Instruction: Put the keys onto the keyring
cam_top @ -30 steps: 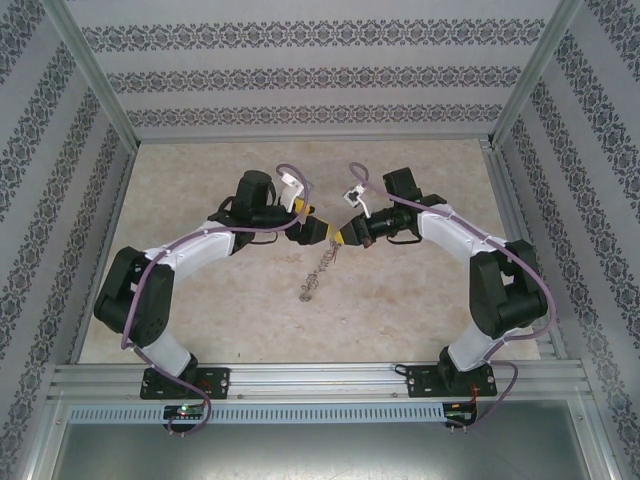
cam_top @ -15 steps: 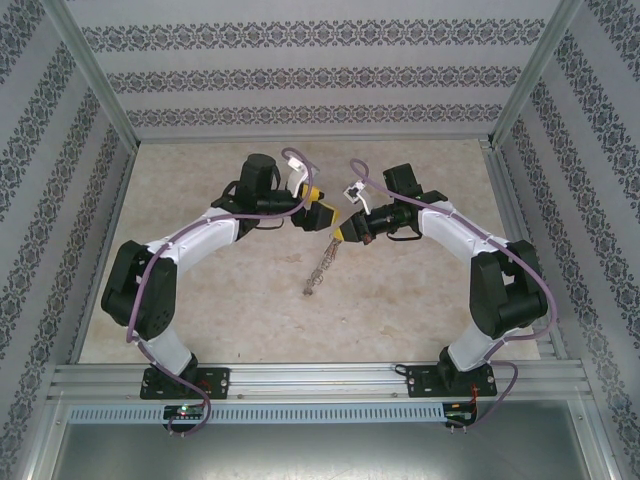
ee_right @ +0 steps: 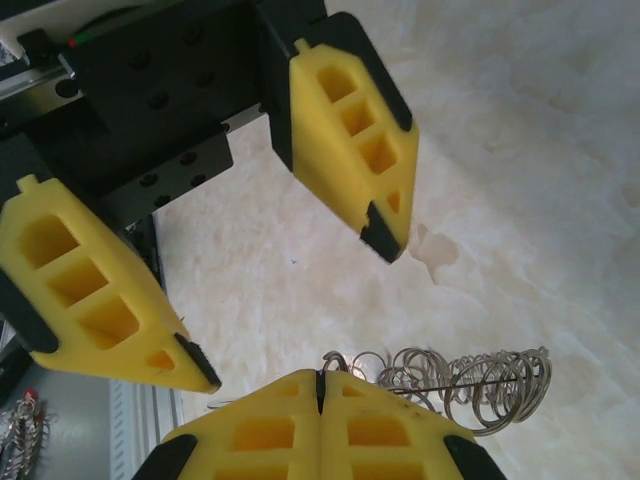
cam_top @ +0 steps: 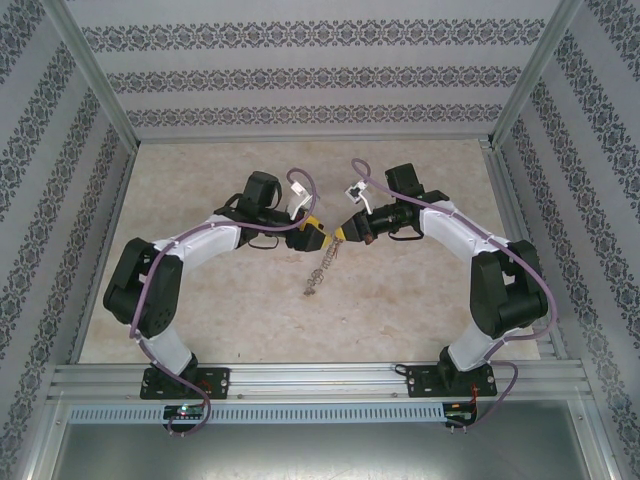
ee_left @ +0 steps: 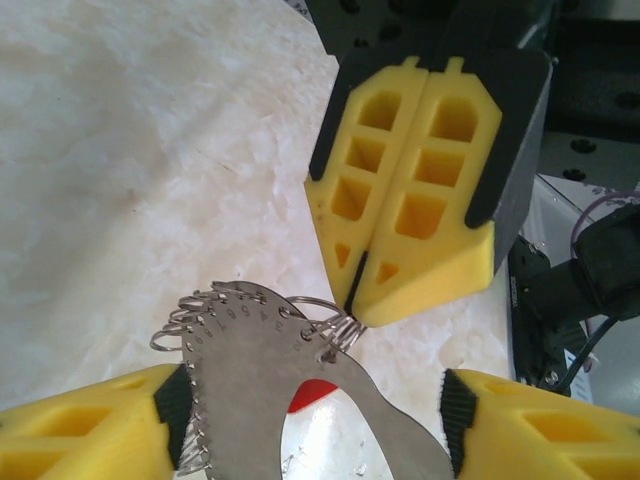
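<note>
Lowered since a moment ago, the left gripper (cam_top: 318,238) straddles the keyring (ee_left: 250,345) with jaws apart, red key (ee_left: 312,394) behind it, while the right gripper (ee_left: 352,300) pinches its rim; a crooked close could yank it free.

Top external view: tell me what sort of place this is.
Probably a purpose-built robot test cell: an aluminium frame, patterned wall panels on three sides, and a left arm and right arm bolted at the edge of a marble-look tabletop.

The right claw (ee_right: 320,378) pinches the keyring (ee_right: 480,385) by its wire loops. Opposite, the left claw (ee_right: 295,305) gapes over the desk (ee_right: 530,150).
</note>
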Tool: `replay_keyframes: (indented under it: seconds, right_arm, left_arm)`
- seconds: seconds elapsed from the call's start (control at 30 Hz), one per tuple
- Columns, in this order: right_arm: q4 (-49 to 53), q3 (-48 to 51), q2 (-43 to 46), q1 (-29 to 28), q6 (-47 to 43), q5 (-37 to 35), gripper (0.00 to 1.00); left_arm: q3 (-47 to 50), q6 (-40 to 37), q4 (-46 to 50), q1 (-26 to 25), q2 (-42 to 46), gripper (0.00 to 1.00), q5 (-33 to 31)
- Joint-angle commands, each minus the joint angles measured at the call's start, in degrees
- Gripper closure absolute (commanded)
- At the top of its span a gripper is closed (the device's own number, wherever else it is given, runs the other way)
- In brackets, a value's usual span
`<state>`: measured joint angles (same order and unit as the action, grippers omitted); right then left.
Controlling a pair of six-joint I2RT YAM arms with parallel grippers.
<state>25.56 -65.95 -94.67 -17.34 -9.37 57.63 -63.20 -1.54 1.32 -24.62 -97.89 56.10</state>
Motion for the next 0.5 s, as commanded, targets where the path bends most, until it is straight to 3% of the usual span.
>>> replay_keyframes:
  seconds: [0.0,0.2,0.47]
  right_arm:
    - [0.9,-1.4,-0.1,0.5,-1.6,3.2,1.0]
    - [0.7,-1.8,-0.9,0.5,-1.5,4.3,1.0]
    - [0.7,-1.5,-1.2,0.3,-1.7,4.3,1.0]
  left_arm:
    - [-0.3,-0.7,-1.1,0.5,-1.6,0.42,3.7]
    - [-2.0,-0.8,-1.4,0.1,-3.9,0.5,5.6]
    - [-2.1,0.2,-3.8,-0.1,-4.1,0.46,5.8]
